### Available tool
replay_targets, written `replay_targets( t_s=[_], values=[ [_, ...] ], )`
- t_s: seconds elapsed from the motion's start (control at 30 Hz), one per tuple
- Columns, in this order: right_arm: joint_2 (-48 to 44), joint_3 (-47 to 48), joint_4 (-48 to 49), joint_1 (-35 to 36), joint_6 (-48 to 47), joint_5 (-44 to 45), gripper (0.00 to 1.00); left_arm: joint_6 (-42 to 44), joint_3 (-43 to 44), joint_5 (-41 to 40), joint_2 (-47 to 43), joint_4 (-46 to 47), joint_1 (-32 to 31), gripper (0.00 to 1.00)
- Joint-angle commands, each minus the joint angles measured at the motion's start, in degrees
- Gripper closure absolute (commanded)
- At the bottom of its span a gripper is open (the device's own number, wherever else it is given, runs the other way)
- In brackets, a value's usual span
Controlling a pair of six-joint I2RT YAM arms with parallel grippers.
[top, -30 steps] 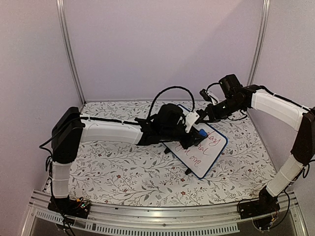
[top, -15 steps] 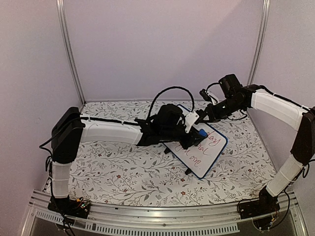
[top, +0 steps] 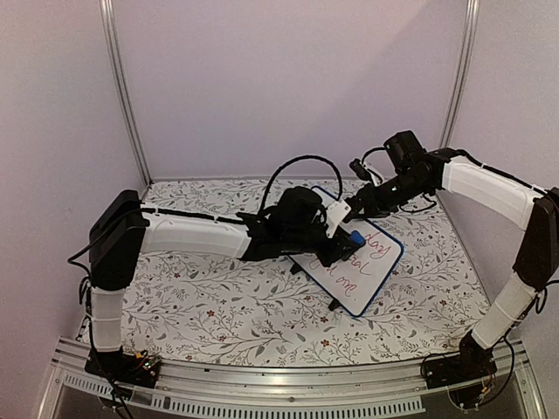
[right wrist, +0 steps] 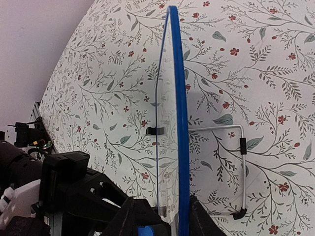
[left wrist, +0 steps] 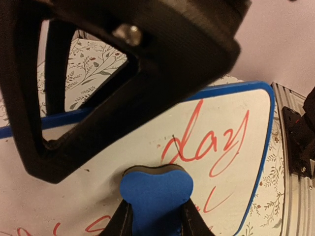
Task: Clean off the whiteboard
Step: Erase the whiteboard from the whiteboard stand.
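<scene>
The whiteboard (top: 360,272) is propped on the floral-patterned counter (top: 218,305). It lies directly under the left claw (left wrist: 155,221) and reaches from the right claw (right wrist: 162,217) toward the counter's near edge. Its dark blue frame is rounded at the corners, and reddish handwriting (left wrist: 206,147) is spread over its white face. The word "day" can be read just beyond the left claw's tips.

A blue eraser (left wrist: 155,189) is clenched between the 2 fingers of the left claw and is pressed against the board's face, just beside the "d" of that word.

From the right wrist, the board's far edge is seen edge-on, lying between the 2 fingers of the right claw. Whether that edge is clamped or merely straddled cannot be told.

A thin wire stand (right wrist: 241,147) is seen at the board's back, off to one side of the right claw, with a black-capped end on the counter. 2 small black feet (top: 334,304) stick out from the board's long edge, on the near side of the left claw.
</scene>
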Motion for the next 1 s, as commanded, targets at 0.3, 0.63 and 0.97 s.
replay_targets(
  t_s=[0.3,0.63,0.97],
  values=[
    [1.6,3.6,-3.6,1.7,1.5,-2.1,0.43,-0.4,-5.5,-2.7,-4.5,-0.6,0.0,1.0],
    [2.1,5.7,-4.6,0.6,1.8,0.6,0.24,-0.8,-7.8,-3.1,-6.2,0.4,0.5,1.0],
    [-3.7,-0.4,3.8,-8.8,8.1,-4.0,0.14,-1.5,-10.1,-3.1,-8.5,0.8,0.5,1.0]
  ],
)
